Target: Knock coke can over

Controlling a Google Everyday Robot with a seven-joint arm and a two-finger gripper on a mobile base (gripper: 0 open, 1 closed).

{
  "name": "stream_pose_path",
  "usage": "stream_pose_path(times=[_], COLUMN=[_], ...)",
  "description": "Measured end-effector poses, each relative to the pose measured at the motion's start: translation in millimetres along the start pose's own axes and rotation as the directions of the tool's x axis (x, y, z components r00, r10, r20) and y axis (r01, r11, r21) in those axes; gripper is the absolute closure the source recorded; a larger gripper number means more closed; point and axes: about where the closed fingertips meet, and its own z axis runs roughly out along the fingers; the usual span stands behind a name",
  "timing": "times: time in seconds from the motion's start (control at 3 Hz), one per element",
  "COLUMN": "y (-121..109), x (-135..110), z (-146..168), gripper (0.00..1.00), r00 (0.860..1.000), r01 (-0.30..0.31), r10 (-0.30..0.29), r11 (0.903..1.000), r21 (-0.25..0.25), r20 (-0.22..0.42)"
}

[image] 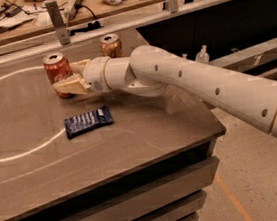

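Observation:
The coke can (56, 72) is red with a silver top and stands upright at the back left of the table (146, 131). My gripper (74, 75) is just to its right at can height, open and holding nothing. One tan finger (68, 86) reaches across the front of the can's lower right side. The other finger (80, 64) sits behind, beside the can's upper right. The can's right edge lies at or between the fingertips.
A gold-brown can (111, 45) stands upright behind my wrist. A dark blue snack packet (87, 122) lies flat in front of the gripper. A white curved line marks the tabletop. A railing and a cluttered bench run behind the table.

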Motion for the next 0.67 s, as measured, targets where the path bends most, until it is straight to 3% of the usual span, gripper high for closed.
stream_pose_path(times=[0.67], y=[-1.2], x=[-4.6], z=[-8.2], gripper=[0.96], r00=[1.000], r01=[0.013], r10=[-0.013], r11=[0.9997], r21=[0.021], r20=[0.005])
